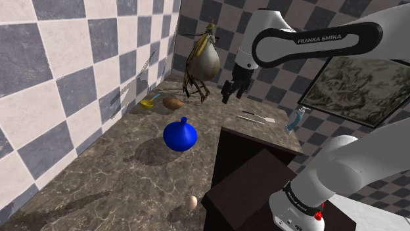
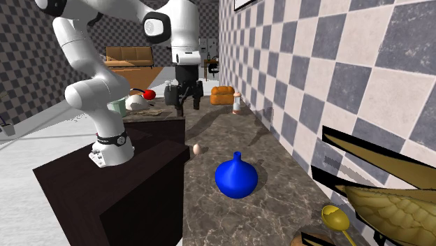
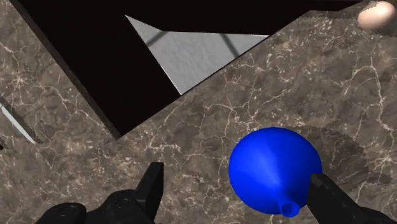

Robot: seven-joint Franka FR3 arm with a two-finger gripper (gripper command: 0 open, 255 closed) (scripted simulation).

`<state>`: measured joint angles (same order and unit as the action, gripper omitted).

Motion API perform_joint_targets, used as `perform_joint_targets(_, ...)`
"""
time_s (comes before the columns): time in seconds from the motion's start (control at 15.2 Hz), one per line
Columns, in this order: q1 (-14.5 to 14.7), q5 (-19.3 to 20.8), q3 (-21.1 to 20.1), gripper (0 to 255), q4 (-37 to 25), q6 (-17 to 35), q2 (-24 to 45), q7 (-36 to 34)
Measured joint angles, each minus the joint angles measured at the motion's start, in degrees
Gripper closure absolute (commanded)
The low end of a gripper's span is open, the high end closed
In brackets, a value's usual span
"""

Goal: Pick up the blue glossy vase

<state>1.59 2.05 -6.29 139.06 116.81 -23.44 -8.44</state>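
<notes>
The blue glossy vase point(image 1: 179, 136) is round-bellied with a short narrow neck and stands upright on the dark marble counter point(image 1: 118, 177). It is also in the second exterior view point(image 2: 235, 176) and in the wrist view point(image 3: 275, 168). My black gripper point(image 1: 233, 90) hangs high above the counter, beyond the vase and towards the shoulder view's right. Its fingers stand apart with nothing between them point(image 3: 235, 197). The vase lies far below, close to one fingertip point(image 3: 331, 194), untouched.
A small egg point(image 1: 191, 202) lies on the counter's near part by the dark stand point(image 1: 246, 177). A bird-like figurine point(image 1: 202, 60), a brown object point(image 1: 172, 103) and a yellow scoop point(image 1: 147, 102) crowd the far corner. A knife point(image 1: 257, 117) lies right of them. Checkered walls bound the counter.
</notes>
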Motion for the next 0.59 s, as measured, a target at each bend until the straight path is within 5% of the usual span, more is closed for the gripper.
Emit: perform_joint_targets(0.59,1.1,-0.3,-2.4,0,-6.3,13.1,18.3,-3.7)
